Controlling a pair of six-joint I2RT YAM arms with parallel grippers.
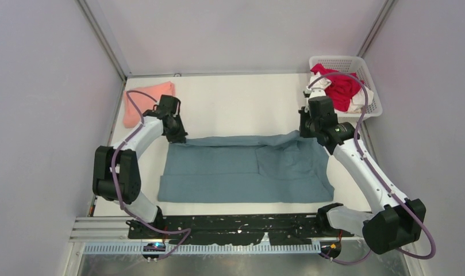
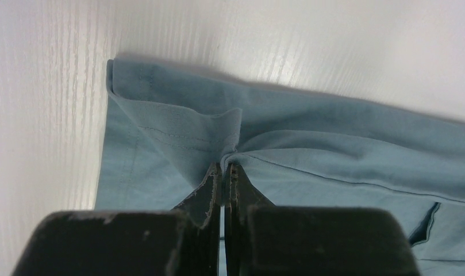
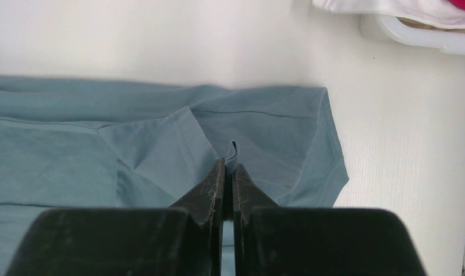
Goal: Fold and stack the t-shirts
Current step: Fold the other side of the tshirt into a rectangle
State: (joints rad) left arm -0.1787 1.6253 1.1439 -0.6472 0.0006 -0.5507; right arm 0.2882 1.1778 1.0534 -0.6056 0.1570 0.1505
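A dusty teal t-shirt [image 1: 241, 168] lies spread across the middle of the table. My left gripper [image 1: 177, 137] is shut on a pinch of its cloth near the far left corner; the fold shows between the fingers in the left wrist view [image 2: 225, 167]. My right gripper [image 1: 307, 131] is shut on a pinch of the teal t-shirt near its far right corner, seen in the right wrist view [image 3: 230, 164]. A salmon-pink t-shirt [image 1: 145, 99] lies folded at the far left. A bright red t-shirt [image 1: 340, 87] and a white one [image 1: 356, 104] lie in the basket.
A white plastic lattice basket [image 1: 371, 86] stands at the far right corner; its rim shows in the right wrist view [image 3: 414, 34]. Grey walls close in the table on the left, right and back. A black rail [image 1: 230, 229] runs along the near edge.
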